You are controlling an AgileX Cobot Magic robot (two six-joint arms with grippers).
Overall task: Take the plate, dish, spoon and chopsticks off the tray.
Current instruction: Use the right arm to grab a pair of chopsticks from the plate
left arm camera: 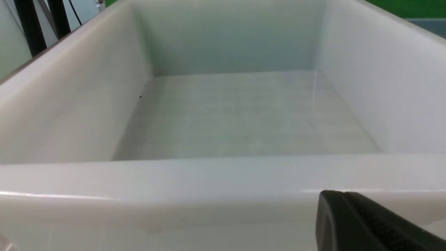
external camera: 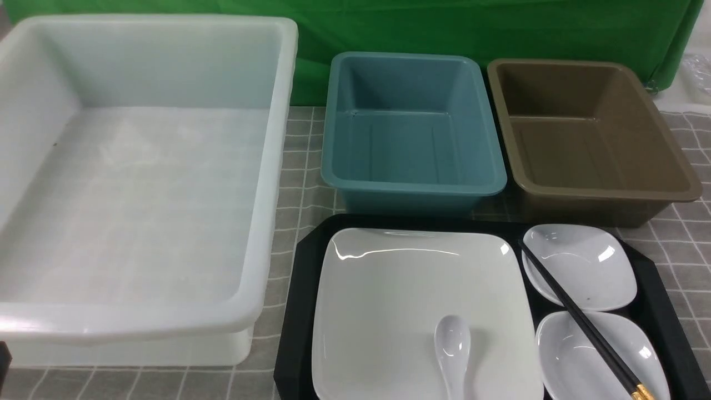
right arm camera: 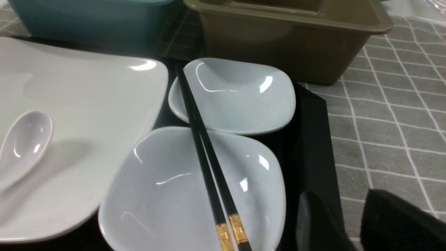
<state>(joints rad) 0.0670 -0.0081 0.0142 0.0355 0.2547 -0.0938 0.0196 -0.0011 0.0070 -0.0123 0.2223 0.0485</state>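
All of the tableware is seen resting on the black tray (external camera: 297, 311), so nothing is judged to have been cleared yet. The large square plate (external camera: 400, 289) fills the tray's left and middle, and the white soup spoon (external camera: 452, 344) lies on its near part, bowl pointing away from the robot. On the tray's right side a far small dish (external camera: 589, 261) and a near small dish (external camera: 572, 366) are set one behind the other. The black chopsticks (external camera: 577, 316) are laid across both, side by side. Their long axis runs obliquely: the plain tips point away, toward the plate's far right corner, while the gold-banded ends lie nearest the robot, over the near small dish. The right gripper (right arm camera: 343, 205) is shown by the tray's right rim, its jaws parted with only rim and cloth between them and nothing held. The gold ends lie just beside it, further in over the tray. The left gripper (left arm camera: 352, 223) is closed on nothing and sits before the near wall of the large white bin (left arm camera: 174, 181), well apart from the tray. The right arm is therefore judged the nearer one for the chopsticks, and a grasp across their axis near the gold ends would be called for. The teal bin (external camera: 411, 83) and brown bin (external camera: 555, 89) stand behind the tray on the checked cloth (external camera: 300, 166).
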